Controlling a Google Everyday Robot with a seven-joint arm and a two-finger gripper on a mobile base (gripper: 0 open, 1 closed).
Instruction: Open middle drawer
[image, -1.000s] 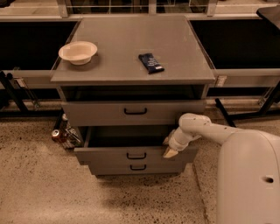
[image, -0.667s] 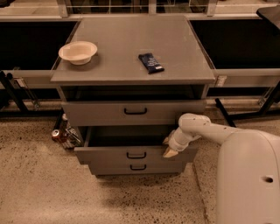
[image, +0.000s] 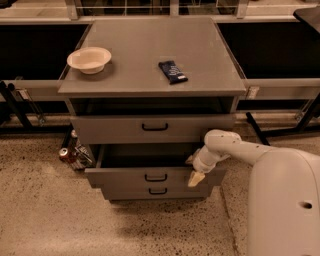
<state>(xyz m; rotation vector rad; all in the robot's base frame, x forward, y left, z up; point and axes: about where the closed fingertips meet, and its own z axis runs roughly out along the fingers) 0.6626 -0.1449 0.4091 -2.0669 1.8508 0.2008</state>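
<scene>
The gripper has been opening wide since a second ago. The middle drawer (image: 120, 178) is sticking out just as far, and the gripper (image: 194, 170) is staying at the same spot by its right end.

Looking through the one camera view, I am seeing the middle drawer sitting between the top drawer (image: 110, 130) and the bottom drawer (image: 125, 192). It is pulled out toward the near side, and its dark inside is showing. The white arm (image: 240, 149) is reaching in from the right. The gripper is resting right at the drawer front's right end, near its top edge. It is spread apart.

I am guessing the pulling step is almost done. The next move is calling for a straight pull toward the near side, without bumping the drawer back in.

The drawer fronts are looking flat, smooth and grey, each with a small black bar handle (image: 156, 177). The gripper's tip is pale tan. On the cabinet top (image: 210, 55) a round cream bowl (image: 89, 59) is sitting far left, with a dark shiny packet (image: 173, 71) to its right. The floor (image: 50, 215) is looking hard and speckled.
</scene>
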